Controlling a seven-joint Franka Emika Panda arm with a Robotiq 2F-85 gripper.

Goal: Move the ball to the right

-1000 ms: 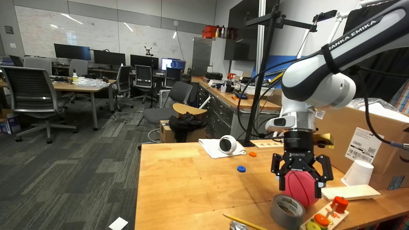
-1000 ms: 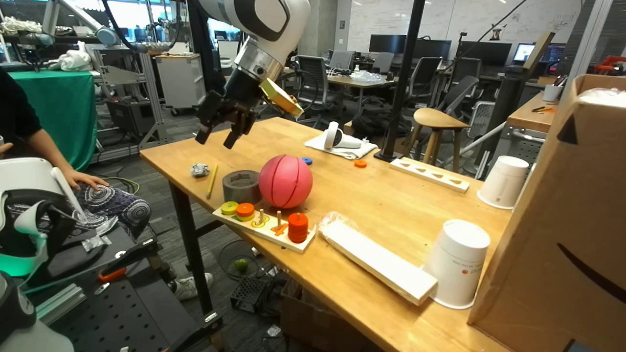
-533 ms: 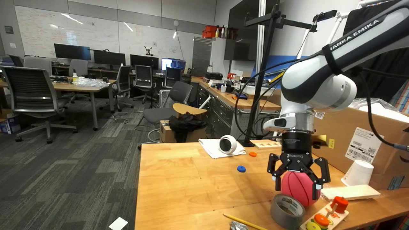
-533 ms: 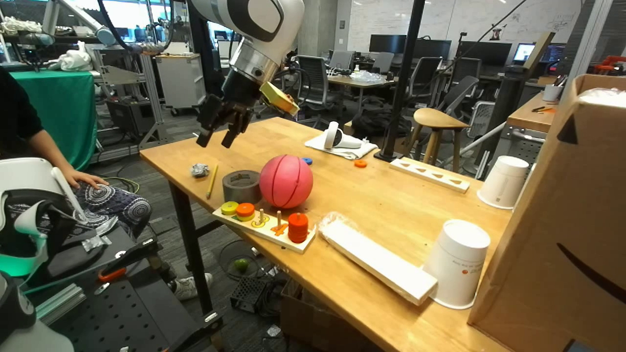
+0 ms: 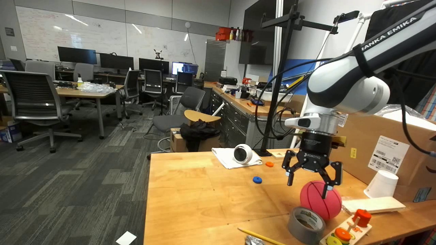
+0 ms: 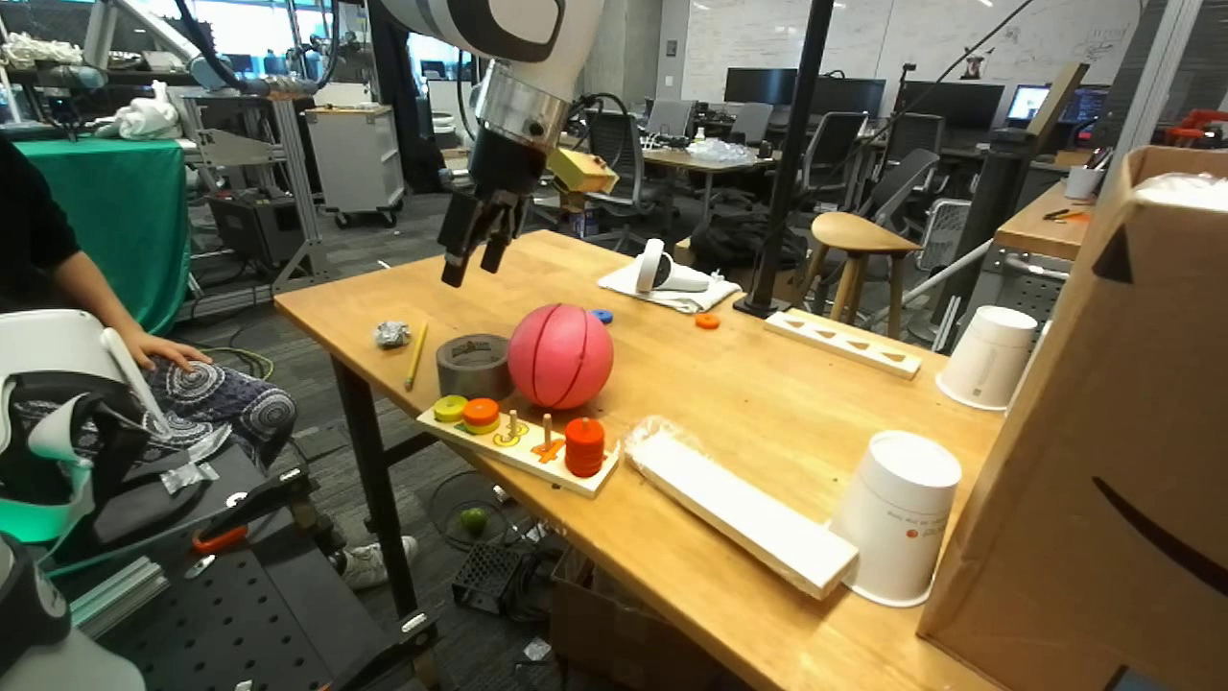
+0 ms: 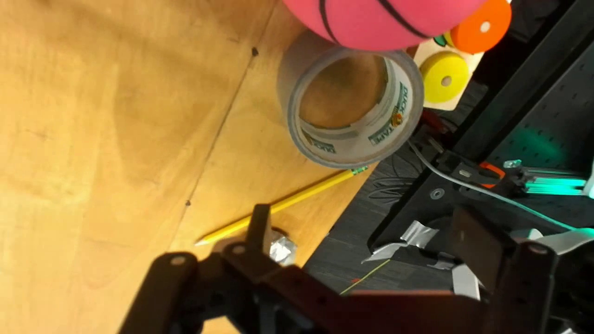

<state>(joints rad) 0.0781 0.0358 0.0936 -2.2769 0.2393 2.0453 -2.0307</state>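
Note:
The pinkish-red ball with dark seams rests on the wooden table in both exterior views (image 5: 320, 202) (image 6: 561, 355); its lower part shows at the top of the wrist view (image 7: 380, 21). The grey tape roll (image 5: 301, 227) is close beside it, also in an exterior view (image 6: 470, 369) and the wrist view (image 7: 297, 76). My gripper (image 5: 307, 188) is open and empty, tilted above the table. In an exterior view (image 6: 472, 273) it hangs up and left of the ball, clearly apart from it. In the wrist view its fingers (image 7: 365, 213) are wide apart with nothing between them.
A counting board with colored rings (image 6: 518, 446) lies by the ball at the table edge. A pencil (image 6: 416, 355) and foil ball (image 6: 391, 334) lie past the tape. A wrapped white block (image 6: 739, 509), a paper cup (image 6: 897, 518) and a cardboard box (image 6: 1084, 432) stand nearby.
My gripper has turned, and has shifted right in an exterior view, with its fingers now at a slant. It stays open. The ball and tape roll have not moved.

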